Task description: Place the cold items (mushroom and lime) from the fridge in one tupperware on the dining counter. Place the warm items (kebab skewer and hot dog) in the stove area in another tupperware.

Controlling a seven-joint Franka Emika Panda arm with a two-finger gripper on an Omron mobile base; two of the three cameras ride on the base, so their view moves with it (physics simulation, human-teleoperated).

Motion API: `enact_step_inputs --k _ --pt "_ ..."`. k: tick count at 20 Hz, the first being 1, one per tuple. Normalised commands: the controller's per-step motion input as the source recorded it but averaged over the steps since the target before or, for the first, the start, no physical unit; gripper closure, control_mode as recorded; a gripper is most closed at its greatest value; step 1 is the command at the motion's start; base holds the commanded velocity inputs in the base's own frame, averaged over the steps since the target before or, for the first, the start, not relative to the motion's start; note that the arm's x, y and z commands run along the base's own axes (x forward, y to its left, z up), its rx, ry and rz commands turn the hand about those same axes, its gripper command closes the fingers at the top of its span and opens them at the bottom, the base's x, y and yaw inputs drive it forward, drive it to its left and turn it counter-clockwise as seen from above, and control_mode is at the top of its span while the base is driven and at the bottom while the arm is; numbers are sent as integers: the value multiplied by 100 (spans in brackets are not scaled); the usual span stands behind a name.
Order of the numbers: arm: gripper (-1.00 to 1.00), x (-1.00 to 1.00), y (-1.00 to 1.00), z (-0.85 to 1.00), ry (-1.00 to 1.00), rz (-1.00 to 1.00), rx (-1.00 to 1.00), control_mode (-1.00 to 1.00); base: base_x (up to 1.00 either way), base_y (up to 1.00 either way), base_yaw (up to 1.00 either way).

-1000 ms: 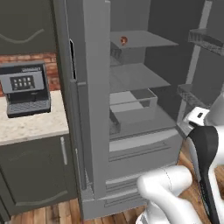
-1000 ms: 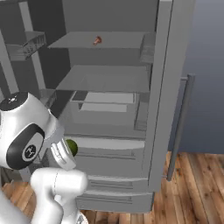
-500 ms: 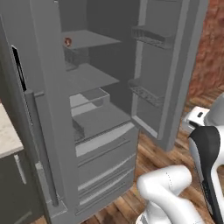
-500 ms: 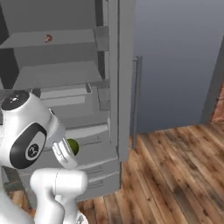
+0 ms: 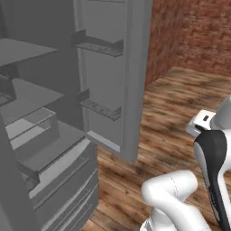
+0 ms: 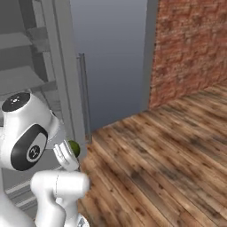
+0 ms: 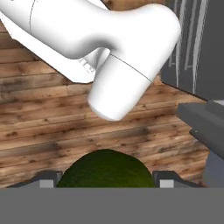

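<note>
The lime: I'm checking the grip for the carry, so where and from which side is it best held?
Across its widest middle. The lime is round with no handle, so the gripper holds it with one finger on each flank, as seen in the hand view.

No readable text, label, brand or sign appears anywhere, only a small mark on a dark round cap of the arm in the right base view, perhaps a numeral but too blurred to read.
</note>
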Motion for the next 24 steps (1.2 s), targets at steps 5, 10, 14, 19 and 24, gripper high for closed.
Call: enact_step_inputs --k 5,10,14,19,24 --pt "100 0 0 0 0 0 0 100 1 -43 -64" --pt "100 0 0 0 0 0 0 100 4 -42 -65" --pt "100 0 0 0 0 0 0 100 19 -42 -56" --pt "100 0 0 0 0 0 0 100 79 -6 -31" --pt "100 0 0 0 0 0 0 100 100 0 -25"
